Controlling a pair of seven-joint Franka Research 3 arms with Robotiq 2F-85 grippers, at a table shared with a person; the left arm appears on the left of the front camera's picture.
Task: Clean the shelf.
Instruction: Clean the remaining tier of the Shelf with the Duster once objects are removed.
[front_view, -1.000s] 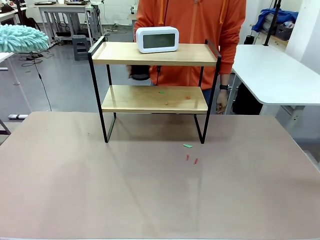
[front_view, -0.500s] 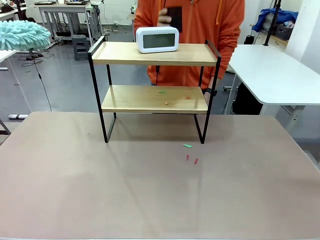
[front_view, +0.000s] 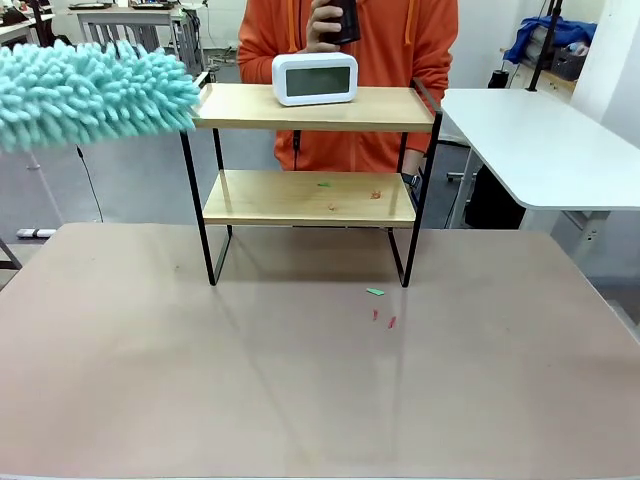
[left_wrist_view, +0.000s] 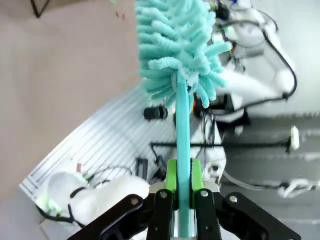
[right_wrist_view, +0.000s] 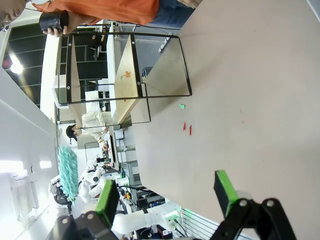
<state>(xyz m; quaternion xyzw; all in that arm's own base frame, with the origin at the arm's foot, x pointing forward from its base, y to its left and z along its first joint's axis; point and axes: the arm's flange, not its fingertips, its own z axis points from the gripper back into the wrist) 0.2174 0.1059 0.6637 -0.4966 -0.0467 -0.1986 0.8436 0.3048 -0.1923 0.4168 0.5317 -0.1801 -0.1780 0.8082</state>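
Observation:
The shelf stands at the far middle of the table, with small green and red scraps on its lower board. In the right wrist view the shelf lies sideways. A fluffy teal duster hangs in the air with its tip beside the top board's left end. My left gripper is shut on the duster's teal handle, with the duster head beyond it. My right gripper stands open over the table with nothing between its fingers.
A white clock sits on the top board. Behind the shelf a person in orange holds a black cup at chest height. Green and red scraps lie on the tabletop in front of the shelf. A white table stands at the right.
The duster has swung right and nearer, up to the shelf's top left corner. The person lifted the black cup from behind the shelf to chest height.

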